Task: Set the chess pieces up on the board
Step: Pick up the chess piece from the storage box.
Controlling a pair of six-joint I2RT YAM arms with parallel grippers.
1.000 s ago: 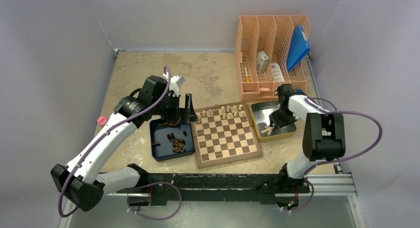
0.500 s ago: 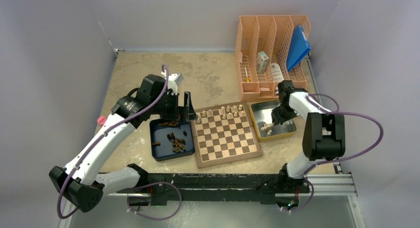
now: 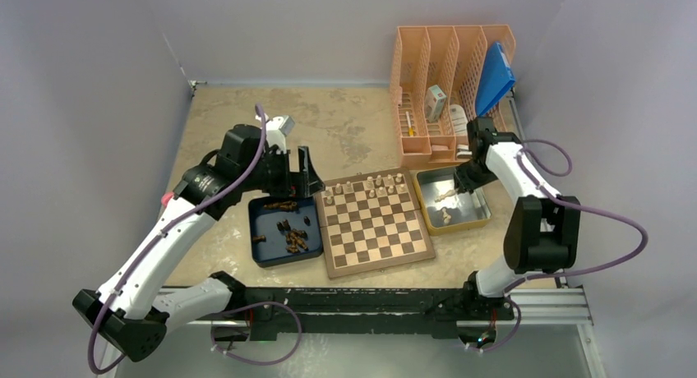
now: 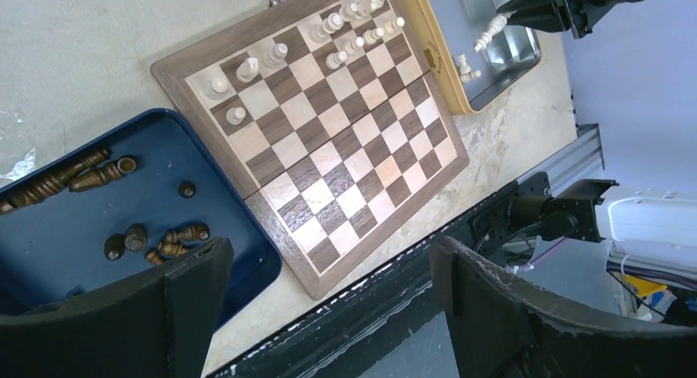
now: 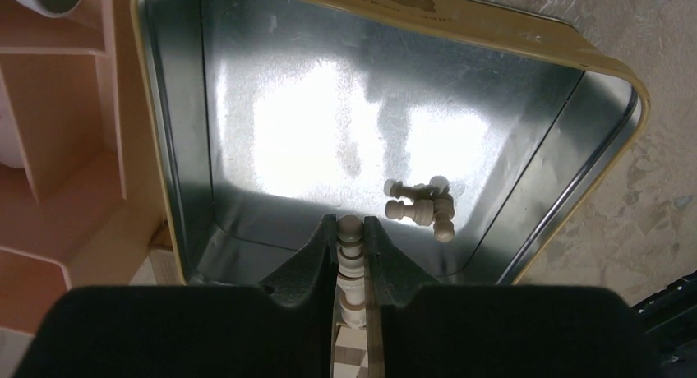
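The board (image 3: 376, 223) lies mid-table, with several pale chess pieces (image 3: 370, 185) standing on its far rows; it also shows in the left wrist view (image 4: 329, 148). Dark pieces (image 3: 292, 234) lie in the dark blue tray (image 3: 267, 253). My right gripper (image 5: 351, 230) is shut on a pale piece (image 5: 351, 251), held above the yellow tray (image 5: 526, 33), where two pale pieces (image 5: 419, 209) lie. My left gripper (image 4: 329, 312) is open and empty, hovering over the blue tray's far right corner (image 3: 304, 177).
An orange desk organizer (image 3: 452, 82) with a blue folder stands behind the yellow tray (image 3: 421, 201). A small pink object (image 3: 167, 199) lies left of the left arm. Grey walls close the left, back and right sides.
My right gripper has risen from the yellow tray's floor with the pale piece and moved toward the far side. My left arm has drifted a little left and up.
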